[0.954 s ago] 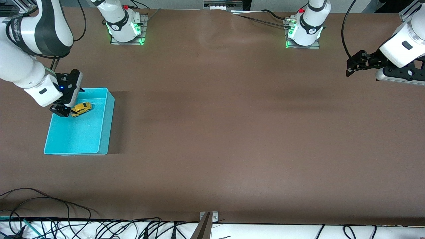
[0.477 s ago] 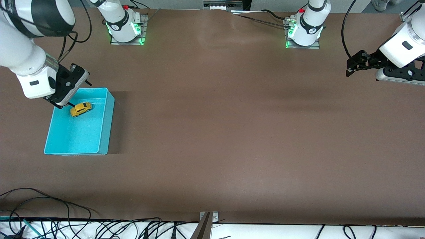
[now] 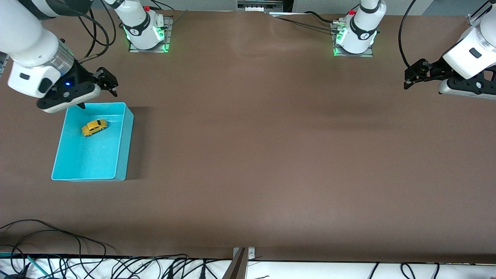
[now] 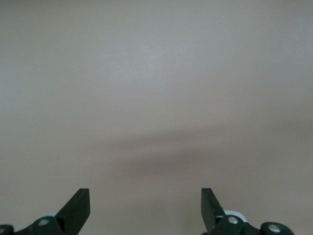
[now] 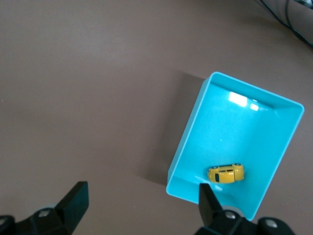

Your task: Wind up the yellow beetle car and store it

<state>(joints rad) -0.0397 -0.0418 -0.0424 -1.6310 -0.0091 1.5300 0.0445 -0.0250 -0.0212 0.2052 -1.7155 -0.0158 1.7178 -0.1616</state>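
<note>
Right gripper (image 3: 109, 82): upper left of front view, jaws spread, empty, lifted off bin's top edge; prob. release done.
Bin (image 3: 126, 143): turquoise plastic, rectangular, smooth thin walls, open top.
Yellow beetle car (image 3: 94, 127): inside bin, upper part, rounded glossy body, on its wheels.
Left gripper (image 3: 411, 75): upper right, jaws apart, empty, waiting over bare brown table (image 3: 271, 155).

Yellow beetle car (image 3: 94, 127) in turquoise bin (image 3: 123, 155)
</note>
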